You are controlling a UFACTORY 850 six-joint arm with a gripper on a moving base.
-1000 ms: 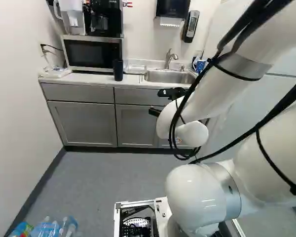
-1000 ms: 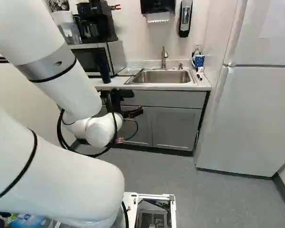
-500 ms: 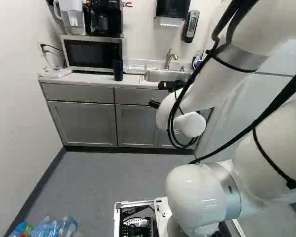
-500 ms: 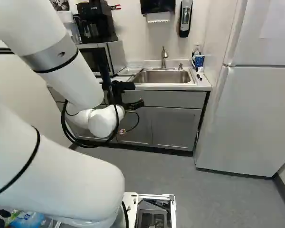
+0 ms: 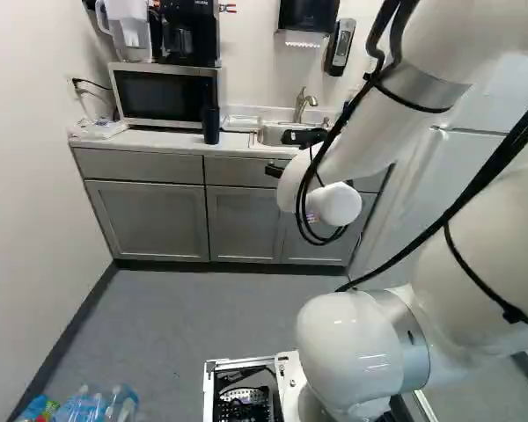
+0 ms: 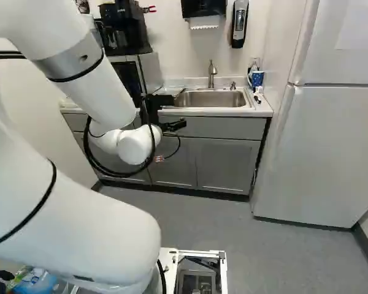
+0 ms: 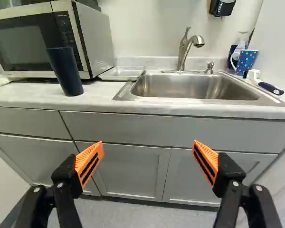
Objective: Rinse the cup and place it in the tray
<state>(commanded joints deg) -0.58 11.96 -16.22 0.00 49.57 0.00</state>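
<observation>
- Refrigerator [image 6: 322, 153], white, tall, stands at the right of the right base view, its side close to the end of the counter; grey floor [image 6: 294, 251] runs between the base and the cabinets.
- Arm [image 5: 370, 154], white, reaches out over the floor towards the counter, black cables looped along it.
- Counter [image 7: 33, 97], pale top with a straight front edge over grey cabinets [image 7: 133, 128].
- Microwave [image 5: 163, 95], set back from that edge, against the wall.
- Sink [image 7: 194, 88], steel basin, its rim near the front edge; faucet [image 7: 183, 50] upright behind it.
- Tray [image 7: 121, 73], shallow and pale, on the counter between microwave and sink; its surface shows beyond the cup.
- Gripper [image 6: 178, 111], in front of the cabinets. The wrist view shows room between its fingertips, which lie over the cabinet fronts, below the line of the counter edge.
- Cup [image 7: 65, 71], tall, dark blue, narrower at the foot. It stands upright on the counter in front of the microwave, near the front edge. Contents cannot be told.
- Fingers with orange pads [image 7: 89, 164], spread wide; nothing pinched between them, cup well apart from both.
</observation>
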